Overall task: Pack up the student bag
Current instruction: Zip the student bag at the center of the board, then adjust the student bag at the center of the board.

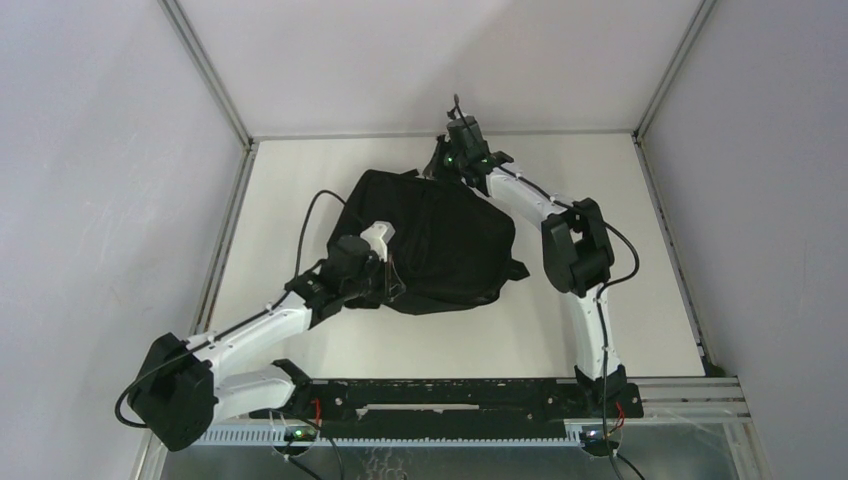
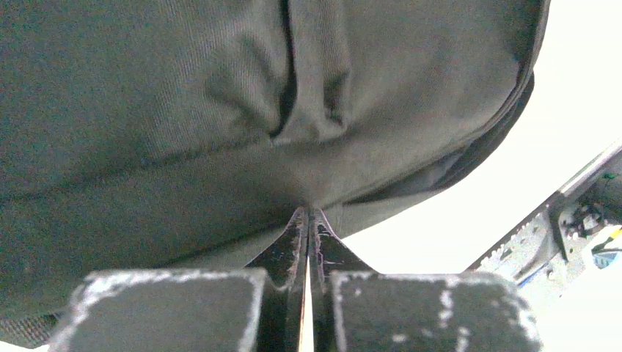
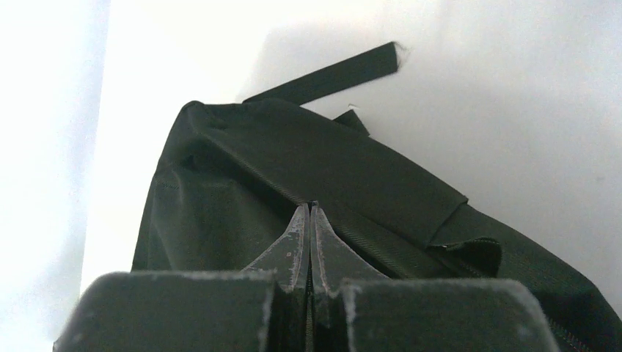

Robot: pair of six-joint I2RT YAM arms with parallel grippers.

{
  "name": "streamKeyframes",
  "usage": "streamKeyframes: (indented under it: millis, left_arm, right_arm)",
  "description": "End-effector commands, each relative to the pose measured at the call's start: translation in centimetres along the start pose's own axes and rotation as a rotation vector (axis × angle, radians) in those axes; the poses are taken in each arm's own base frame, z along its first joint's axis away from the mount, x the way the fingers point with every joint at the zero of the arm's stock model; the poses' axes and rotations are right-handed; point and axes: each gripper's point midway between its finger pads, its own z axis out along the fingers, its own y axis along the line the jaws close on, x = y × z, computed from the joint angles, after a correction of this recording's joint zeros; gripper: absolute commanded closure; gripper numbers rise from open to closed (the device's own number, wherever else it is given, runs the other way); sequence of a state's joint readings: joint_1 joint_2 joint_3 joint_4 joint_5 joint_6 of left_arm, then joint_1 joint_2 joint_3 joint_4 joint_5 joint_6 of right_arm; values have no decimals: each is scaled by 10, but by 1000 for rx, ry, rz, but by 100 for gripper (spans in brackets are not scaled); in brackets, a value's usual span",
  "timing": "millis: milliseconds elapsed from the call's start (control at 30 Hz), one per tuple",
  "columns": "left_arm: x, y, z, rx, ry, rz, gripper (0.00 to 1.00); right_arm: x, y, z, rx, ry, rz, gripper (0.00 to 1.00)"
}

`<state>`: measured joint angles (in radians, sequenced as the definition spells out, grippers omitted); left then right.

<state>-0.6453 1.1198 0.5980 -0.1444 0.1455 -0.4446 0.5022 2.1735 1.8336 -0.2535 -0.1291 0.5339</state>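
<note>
The student bag (image 1: 440, 240) slumps mid-counter (image 1: 500, 340), a rounded heap of soft black woven cloth, finely ribbed up close, on the smooth white top. At its 8 o'clock edge the left claw (image 2: 309, 214) is clenched shut over the fabric, with creases running beneath its scuffed dark tips. At 12 o'clock the right claw (image 3: 309, 209) is clenched tight against a zip seam. A flat webbing strap (image 3: 323, 77) pokes out beyond.

top view looks down from behind; both wrist views sit close against the student bag (image 1: 430, 240).
</note>
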Motion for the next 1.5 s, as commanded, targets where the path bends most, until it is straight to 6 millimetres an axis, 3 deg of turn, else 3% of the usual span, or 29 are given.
streamKeyframes:
  millis: [0,133,167,200,233,267,300,400,467,633,767,900,967,1033,1167,1200,1333,1467]
  left_arm:
    - [9,-4,-7,11,30,-6,100]
    - [-7,-11,-12,16,9,23,99]
    - [-15,-12,-15,6,-11,38,94]
    - [-24,-15,-20,-1,-44,56,87]
    - [-33,-18,-25,-6,-77,82,78]
    - [-44,-21,-31,-15,-118,105,67]
    - [-52,-22,-36,-29,-146,125,60]
    - [-67,-21,-45,-74,-179,135,51]
    - [-66,-24,-40,-65,-150,131,50]
    - [-55,-46,-24,-32,-88,170,49]
    - [-53,-72,-17,17,-80,243,48]
    - [-52,-70,-7,-16,-57,231,48]
    - [-48,-61,-4,-63,-33,211,48]
    - [-43,-49,-3,-121,-15,176,48]
    - [-27,-16,-7,-217,20,20,46]
    - [-22,-11,-9,-208,20,-40,46]
    - [-6,7,-8,-165,-19,-187,46]
    - [-10,31,1,-224,-22,-242,48]
  right_arm:
    - [-47,10,-10,-19,-119,11,100]
    - [-50,21,-34,-51,-119,7,97]
    - [-52,20,-44,-41,-124,17,77]
    - [-57,20,-57,-37,-141,21,49]
    - [-61,20,-70,-30,-168,17,27]
    - [-65,19,-86,-20,-203,11,11]
    - [-70,18,-103,-10,-244,2,2]
    - [-64,-12,-143,68,-312,-8,0]
    - [-55,-35,-165,116,-320,-4,0]
    - [3,-121,-178,311,-215,87,0]
    - [50,-152,-174,294,-131,171,0]
    - [76,-148,-160,197,-34,175,2]
    - [81,-141,-152,139,-6,180,10]
    - [83,-135,-147,98,6,183,30]
    - [84,-126,-142,35,15,196,95]
    - [88,-125,-143,27,19,199,100]
    - [111,-115,-151,24,51,164,100]
    - [154,-93,-162,11,133,112,100]
